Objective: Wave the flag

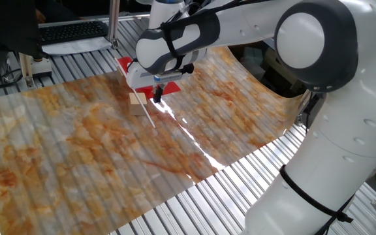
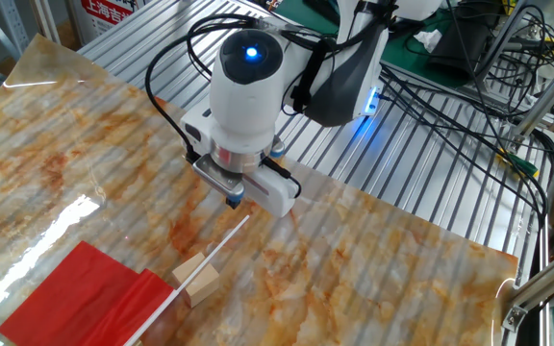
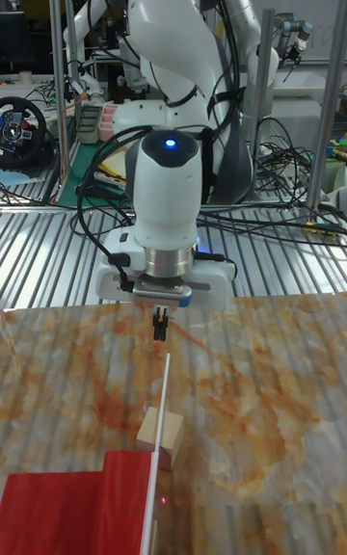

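**Above the stick's free end, fingers together and empty**

Over the marbled mat, in one fixed view, my gripper points down just beside the block. My wrist hides most of the flag; only a red corner shows past it, plus a red sliver by my fingertips. Its white stick runs out from under me toward the near side of the mat. From this side I cannot tell whether my fingers reach the stick.

Across the table, the other fixed view shows more. My gripper hangs above the mat, clear of the stick's free end, which lies just below and beside my tips. The flag lies flat on the mat, red cloth spread at the lower left, with the stick crossing the top of the block. My fingers look pressed together with nothing between them.

From the tall fixed view, my gripper sits straight above the stick's tip, a small gap between them. Both fingers are dark, narrow and closed up, gripping nothing. The stick slants down over the block to the red cloth of the flag at the bottom edge.
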`<move>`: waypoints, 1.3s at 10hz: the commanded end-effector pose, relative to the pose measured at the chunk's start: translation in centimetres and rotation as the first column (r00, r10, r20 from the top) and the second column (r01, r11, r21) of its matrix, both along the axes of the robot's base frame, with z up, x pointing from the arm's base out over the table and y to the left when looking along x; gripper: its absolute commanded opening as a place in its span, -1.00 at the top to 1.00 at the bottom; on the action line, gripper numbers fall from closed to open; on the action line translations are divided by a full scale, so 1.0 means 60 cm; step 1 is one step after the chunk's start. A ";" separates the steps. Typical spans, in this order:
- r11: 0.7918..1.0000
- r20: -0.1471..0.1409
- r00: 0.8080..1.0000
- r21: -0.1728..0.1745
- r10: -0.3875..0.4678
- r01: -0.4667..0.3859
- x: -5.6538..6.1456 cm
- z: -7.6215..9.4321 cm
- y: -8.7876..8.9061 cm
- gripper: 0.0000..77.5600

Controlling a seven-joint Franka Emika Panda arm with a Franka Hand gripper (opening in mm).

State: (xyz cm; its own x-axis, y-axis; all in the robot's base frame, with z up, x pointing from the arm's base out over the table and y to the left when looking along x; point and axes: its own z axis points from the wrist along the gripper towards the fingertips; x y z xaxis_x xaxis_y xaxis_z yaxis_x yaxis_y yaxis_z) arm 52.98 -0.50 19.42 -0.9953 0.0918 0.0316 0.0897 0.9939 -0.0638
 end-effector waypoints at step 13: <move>0.999 0.030 0.998 -0.003 0.048 -0.048 0.058 -0.048 0.002 1.00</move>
